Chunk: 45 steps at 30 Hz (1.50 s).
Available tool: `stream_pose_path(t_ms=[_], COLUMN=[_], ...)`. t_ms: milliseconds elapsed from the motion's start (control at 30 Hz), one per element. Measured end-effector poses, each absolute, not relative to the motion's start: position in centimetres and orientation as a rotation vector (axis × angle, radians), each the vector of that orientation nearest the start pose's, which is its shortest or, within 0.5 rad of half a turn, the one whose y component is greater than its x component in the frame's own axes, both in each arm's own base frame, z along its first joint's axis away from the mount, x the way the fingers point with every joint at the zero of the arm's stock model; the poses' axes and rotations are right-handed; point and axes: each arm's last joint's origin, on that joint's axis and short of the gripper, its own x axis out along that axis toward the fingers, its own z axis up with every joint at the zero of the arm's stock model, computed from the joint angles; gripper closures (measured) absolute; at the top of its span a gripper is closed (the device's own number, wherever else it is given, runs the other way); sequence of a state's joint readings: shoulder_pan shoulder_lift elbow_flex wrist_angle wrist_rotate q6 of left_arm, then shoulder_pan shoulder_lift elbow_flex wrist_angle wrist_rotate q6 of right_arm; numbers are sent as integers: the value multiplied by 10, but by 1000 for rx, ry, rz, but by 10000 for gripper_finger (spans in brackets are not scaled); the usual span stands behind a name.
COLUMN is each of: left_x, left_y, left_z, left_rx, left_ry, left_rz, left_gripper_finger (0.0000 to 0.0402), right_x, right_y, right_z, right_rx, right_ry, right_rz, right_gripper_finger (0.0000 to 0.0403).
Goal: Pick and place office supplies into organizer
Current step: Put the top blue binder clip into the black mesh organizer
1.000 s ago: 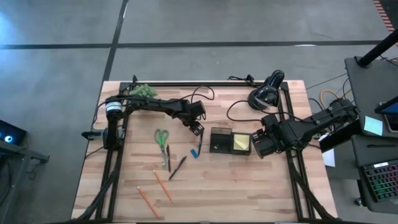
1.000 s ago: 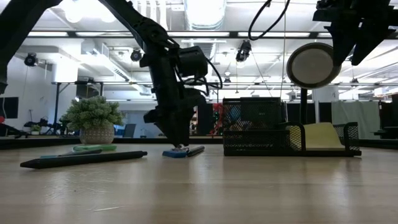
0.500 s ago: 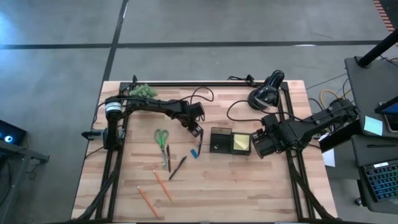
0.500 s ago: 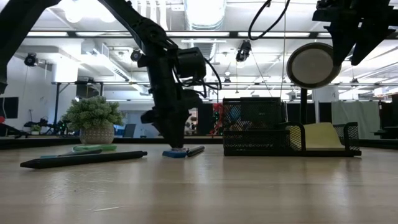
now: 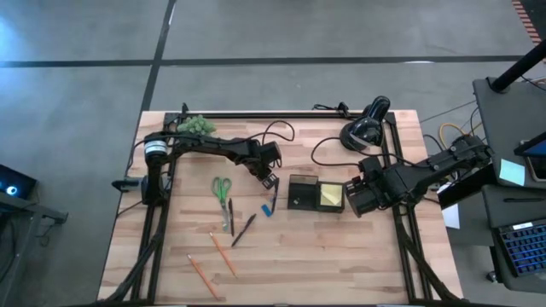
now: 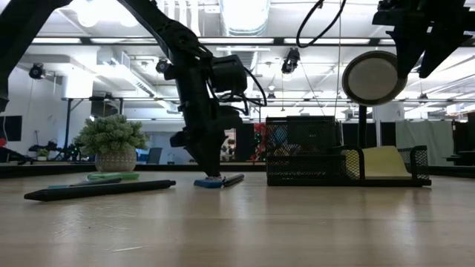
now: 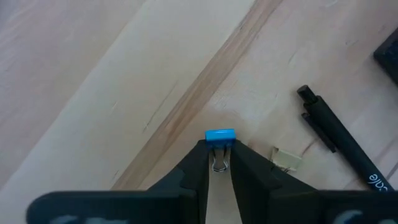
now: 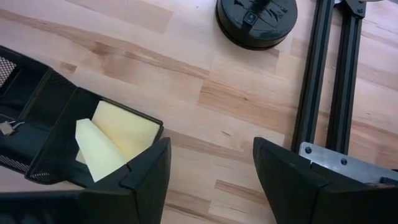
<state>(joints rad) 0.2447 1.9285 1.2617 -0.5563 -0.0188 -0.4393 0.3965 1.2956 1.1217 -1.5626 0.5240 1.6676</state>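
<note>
Sticky-note pad (image 5: 332, 195) in organizer (image 5: 301, 191) at worktop's three o'clock; scissors (image 5: 222, 188), pens, pencils still out — left hand (image 7: 217, 167) clenched on blue clip (image 7: 219, 135) beside organizer; right hand (image 8: 210, 163) released, idle.

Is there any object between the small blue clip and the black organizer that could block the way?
Yes, a dark pen lies between them. The left gripper has its fingers around the blue clip. The pen lies beside the clip, flat on the table. The organizer is apart from both.
</note>
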Motion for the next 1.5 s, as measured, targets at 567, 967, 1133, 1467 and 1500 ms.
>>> stream_pose_path(t_ms=[567,967,1133,1467,1500], left_x=[359,356,368,406,409], left_y=[79,1,-19,-14,-14], left_z=[197,252,247,216,212], left_rx=[-527,-423,-408,-426,-428], left_ry=[1038,865,812,705,728], left_rz=[456,187,100,146,147], left_gripper_finger=[355,354,354,354,354], right_x=[176,175,175,175,175], right_y=[58,58,58,58,58], right_z=[283,283,282,284,284], right_rx=[569,584,599,479,477], right_ry=[960,953,943,1020,1017], right_rz=[-1201,-1219,-1231,-1145,-1146], right_gripper_finger=[183,183,183,183,183])
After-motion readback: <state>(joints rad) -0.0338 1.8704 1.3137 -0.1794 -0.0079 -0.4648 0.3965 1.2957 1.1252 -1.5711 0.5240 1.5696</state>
